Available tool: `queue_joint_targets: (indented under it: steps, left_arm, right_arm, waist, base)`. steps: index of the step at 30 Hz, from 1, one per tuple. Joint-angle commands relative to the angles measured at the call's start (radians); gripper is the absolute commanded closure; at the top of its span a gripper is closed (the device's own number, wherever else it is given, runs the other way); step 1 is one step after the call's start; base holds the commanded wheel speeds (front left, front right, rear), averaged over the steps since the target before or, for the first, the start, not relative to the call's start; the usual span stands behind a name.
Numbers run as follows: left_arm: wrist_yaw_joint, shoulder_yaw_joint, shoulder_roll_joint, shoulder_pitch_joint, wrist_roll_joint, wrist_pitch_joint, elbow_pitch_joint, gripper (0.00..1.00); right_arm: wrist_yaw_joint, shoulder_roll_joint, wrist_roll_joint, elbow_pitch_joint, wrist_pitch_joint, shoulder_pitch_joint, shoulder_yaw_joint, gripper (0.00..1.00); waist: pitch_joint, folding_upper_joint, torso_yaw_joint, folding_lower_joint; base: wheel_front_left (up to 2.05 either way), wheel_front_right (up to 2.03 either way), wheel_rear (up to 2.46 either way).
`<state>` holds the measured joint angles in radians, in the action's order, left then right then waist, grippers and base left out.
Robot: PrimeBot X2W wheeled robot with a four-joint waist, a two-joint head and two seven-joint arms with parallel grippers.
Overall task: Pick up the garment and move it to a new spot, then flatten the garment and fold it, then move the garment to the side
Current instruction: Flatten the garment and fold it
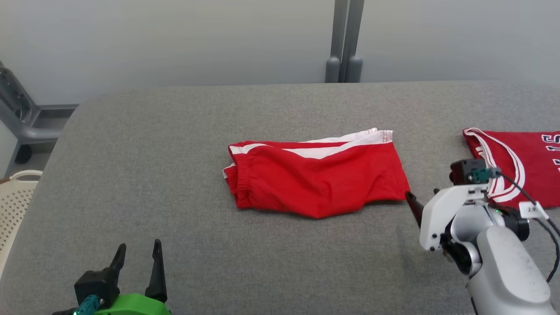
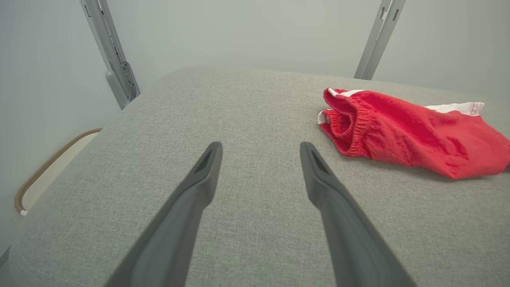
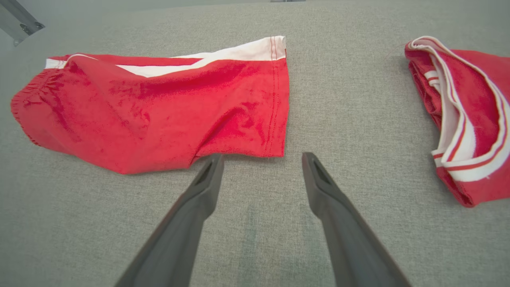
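Head view, red shorts (image 1: 315, 177) folded, white side stripe

Grey fabric-covered worktop (image 1: 175, 144), far-left corner rounded. Plain pale grey wall (image 1: 175, 39) behind far edge. Twin grey upright posts (image 1: 344, 43) past far edge, right of middle. Grey metal frame (image 1: 17, 113) beyond left edge. Cream perforated basket (image 1: 15, 201) beside left edge. Soft, even light.

Wht lettering on red jersey (image 1: 531, 153), part. cut off; cable tag (image 1: 531, 210) unreadable.
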<state>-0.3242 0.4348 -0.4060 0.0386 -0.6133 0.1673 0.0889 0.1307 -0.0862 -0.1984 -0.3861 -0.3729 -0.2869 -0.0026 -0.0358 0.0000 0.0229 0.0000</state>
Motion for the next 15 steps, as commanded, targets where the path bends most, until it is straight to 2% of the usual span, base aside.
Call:
queue_joint_targets:
  steps: [1,6,15]
  left_arm:
    - [0.006,0.006,-0.007,-0.026,0.014,-0.003,-0.009,0.00]
    - [0.025,0.036,0.002,-0.078,0.034,-0.017,-0.024,0.00]
    - [0.039,0.068,0.015,-0.142,0.056,-0.030,-0.029,0.00]
  right_arm:
    - [0.000,-0.025,0.006,-0.039,-0.049,-0.061,-0.004,0.00]
    - [0.000,-0.088,0.007,-0.160,-0.124,-0.200,-0.003,0.00]
    - [0.000,-0.147,-0.011,-0.339,-0.129,-0.338,-0.013,0.00]
  waist:
    - [0.044,0.0000,0.033,0.0000]
    - [0.119,0.0000,0.082,0.0000]
    - [0.196,0.0000,0.154,0.0000]
  base:
    - [0.00,0.00,0.00]
    - [0.00,0.00,0.00]
    - [0.00,0.00,0.00]
